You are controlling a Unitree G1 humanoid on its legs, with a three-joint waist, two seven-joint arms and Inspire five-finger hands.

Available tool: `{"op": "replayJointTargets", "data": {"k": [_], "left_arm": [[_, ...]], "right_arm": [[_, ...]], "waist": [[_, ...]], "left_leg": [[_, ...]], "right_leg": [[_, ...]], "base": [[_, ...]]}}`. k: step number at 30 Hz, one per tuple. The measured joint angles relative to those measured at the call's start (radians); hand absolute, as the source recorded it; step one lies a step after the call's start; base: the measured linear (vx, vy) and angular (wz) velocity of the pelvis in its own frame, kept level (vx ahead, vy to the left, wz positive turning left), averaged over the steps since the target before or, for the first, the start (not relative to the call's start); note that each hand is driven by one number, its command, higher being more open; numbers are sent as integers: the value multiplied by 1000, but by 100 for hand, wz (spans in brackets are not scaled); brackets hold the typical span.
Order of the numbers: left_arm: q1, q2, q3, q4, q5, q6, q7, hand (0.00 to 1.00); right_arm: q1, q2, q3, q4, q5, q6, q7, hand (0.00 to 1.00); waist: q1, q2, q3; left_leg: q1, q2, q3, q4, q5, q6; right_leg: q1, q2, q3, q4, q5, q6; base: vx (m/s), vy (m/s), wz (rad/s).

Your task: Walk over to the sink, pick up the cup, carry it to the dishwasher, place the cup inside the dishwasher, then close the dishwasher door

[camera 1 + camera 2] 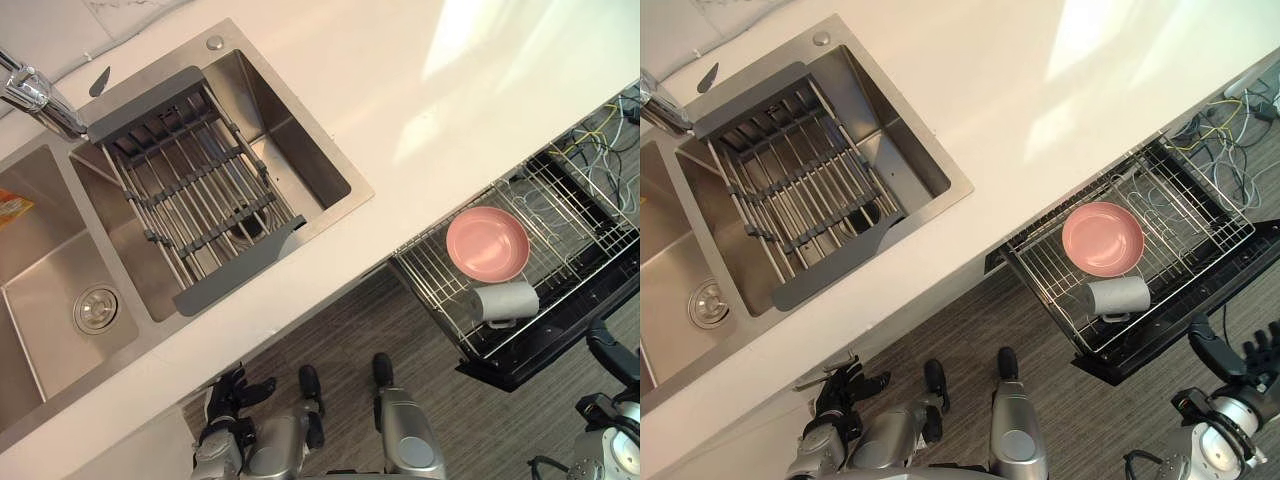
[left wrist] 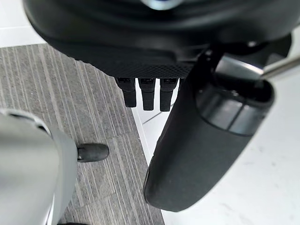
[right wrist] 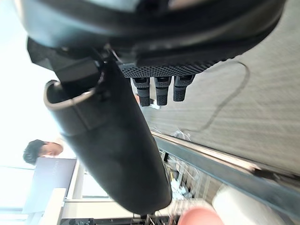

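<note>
Left eye view: I saw the cup lying on its side in the pulled-out dishwasher rack, just beside a pink plate. The sink, with a grey drainer in it, sat in the white worktop. The left hand hung low by the worktop edge. Right eye view: the right hand was near the rack's outer corner, apart from the cup. Left wrist view: I noted the fingers straight, released, holding nothing, over the striped floor. Right wrist view: the fingers were likewise released and empty, with the cup and plate showing past them.
</note>
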Motion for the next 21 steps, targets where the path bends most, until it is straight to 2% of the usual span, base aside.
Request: {"op": "replayJointTargets", "data": {"k": [6, 14, 21], "left_arm": [[-3, 13, -1, -10, -1, -3, -12, 90], [-7, 49, -23, -12, -1, -4, -29, 90], [-8, 88, -59, -10, -3, -14, -36, 90]], "right_arm": [[-1, -3, 127, 89, 173, 1, 104, 90], [-19, -29, 217, 147, 406, -71, 134, 90], [-90, -82, 287, 199, 461, -110, 141, 90]], "waist": [[4, 0, -1], [11, -2, -2], [17, -4, -4]], "left_leg": [[-37, 18, 6, 58, -28, -3], [-57, 29, 0, 102, -32, -8], [-93, 24, -27, 104, -20, -19]], "right_leg": [[-16, 10, 4, 12, -11, -7], [-46, 16, -2, 65, -27, -8], [-79, 12, -23, 88, -33, -11]], "base": [[12, -10, -3], [-3, -9, 1], [-107, -29, 8]]}}
